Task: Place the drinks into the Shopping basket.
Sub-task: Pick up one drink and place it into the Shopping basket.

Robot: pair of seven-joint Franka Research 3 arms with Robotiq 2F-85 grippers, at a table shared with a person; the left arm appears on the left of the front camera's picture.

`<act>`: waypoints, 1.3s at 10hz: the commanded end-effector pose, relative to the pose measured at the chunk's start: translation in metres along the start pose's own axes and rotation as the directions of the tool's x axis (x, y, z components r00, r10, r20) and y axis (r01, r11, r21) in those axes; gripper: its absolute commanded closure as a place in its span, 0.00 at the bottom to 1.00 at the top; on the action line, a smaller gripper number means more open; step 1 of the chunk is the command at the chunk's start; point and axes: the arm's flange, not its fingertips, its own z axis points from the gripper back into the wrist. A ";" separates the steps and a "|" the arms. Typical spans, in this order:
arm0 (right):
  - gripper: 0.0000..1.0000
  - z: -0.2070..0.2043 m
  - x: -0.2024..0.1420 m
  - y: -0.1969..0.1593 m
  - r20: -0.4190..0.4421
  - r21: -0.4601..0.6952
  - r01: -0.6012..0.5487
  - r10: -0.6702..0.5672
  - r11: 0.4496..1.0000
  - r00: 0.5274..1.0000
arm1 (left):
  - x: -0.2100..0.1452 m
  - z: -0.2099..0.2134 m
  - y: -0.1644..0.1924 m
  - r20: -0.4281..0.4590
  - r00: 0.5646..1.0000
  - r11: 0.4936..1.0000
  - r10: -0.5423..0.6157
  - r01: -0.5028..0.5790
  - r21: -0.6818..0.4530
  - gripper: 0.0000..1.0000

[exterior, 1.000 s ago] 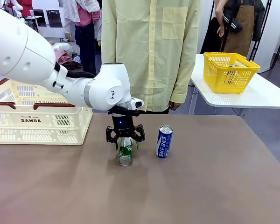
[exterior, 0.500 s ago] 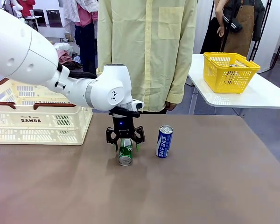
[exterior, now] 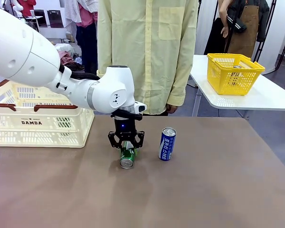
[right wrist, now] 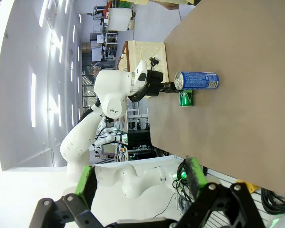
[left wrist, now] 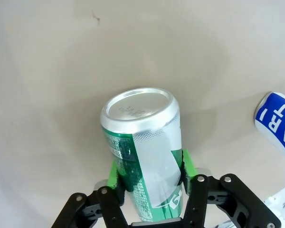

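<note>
Your left arm reaches over the brown counter [exterior: 213, 190], wrist bent straight down, left claw [exterior: 127, 151] closed narrow with both green pads [left wrist: 115, 172] pressed on the green can [exterior: 127, 157], whose silver end faces the robot's side. The blue can [exterior: 167, 143] stands upright just beside it, apart. Your right claw [right wrist: 140, 178] hangs wide, gripping nothing. The cream basket [exterior: 19, 133] sits at the counter's far left, its contents impossible to tell. A person [exterior: 147, 47] stands behind; a yellow basket [exterior: 235, 76] rests on another counter.
</note>
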 end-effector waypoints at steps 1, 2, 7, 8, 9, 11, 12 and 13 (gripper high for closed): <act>0.00 0.000 0.001 0.004 0.008 0.017 0.010 -0.011 1.000 1.000 | 0.003 -0.002 -0.001 0.017 1.000 0.999 0.023 -0.024 0.036 1.00; 0.00 0.000 0.001 0.004 0.008 0.017 0.010 -0.011 1.000 1.000 | 0.003 -0.002 -0.001 0.021 0.999 0.999 0.027 -0.028 0.040 1.00; 0.00 0.000 0.001 0.004 0.008 0.017 0.010 -0.011 1.000 1.000 | -0.011 0.072 0.017 0.037 0.998 0.998 0.058 -0.058 -0.015 1.00; 0.00 0.000 0.001 0.004 0.008 0.017 0.010 -0.011 1.000 1.000 | -0.026 0.120 0.028 0.059 0.996 0.997 0.067 -0.064 -0.050 1.00; 0.00 0.000 0.001 0.004 0.008 0.017 0.010 -0.011 1.000 1.000 | -0.043 0.156 0.034 0.059 0.995 0.994 0.083 -0.078 -0.082 1.00; 0.00 0.000 0.001 0.004 0.008 0.017 0.010 -0.011 1.000 1.000 | -0.071 0.208 0.047 0.044 0.995 0.989 0.091 -0.085 -0.123 1.00; 0.00 0.000 0.001 0.004 0.008 0.017 0.010 -0.011 1.000 1.000 | -0.083 0.224 0.055 0.067 0.993 0.983 0.101 -0.089 -0.158 1.00; 0.00 0.000 0.001 0.004 0.008 0.017 0.010 -0.011 1.000 1.000 | -0.098 0.233 0.065 0.076 0.992 0.981 0.100 -0.085 -0.176 1.00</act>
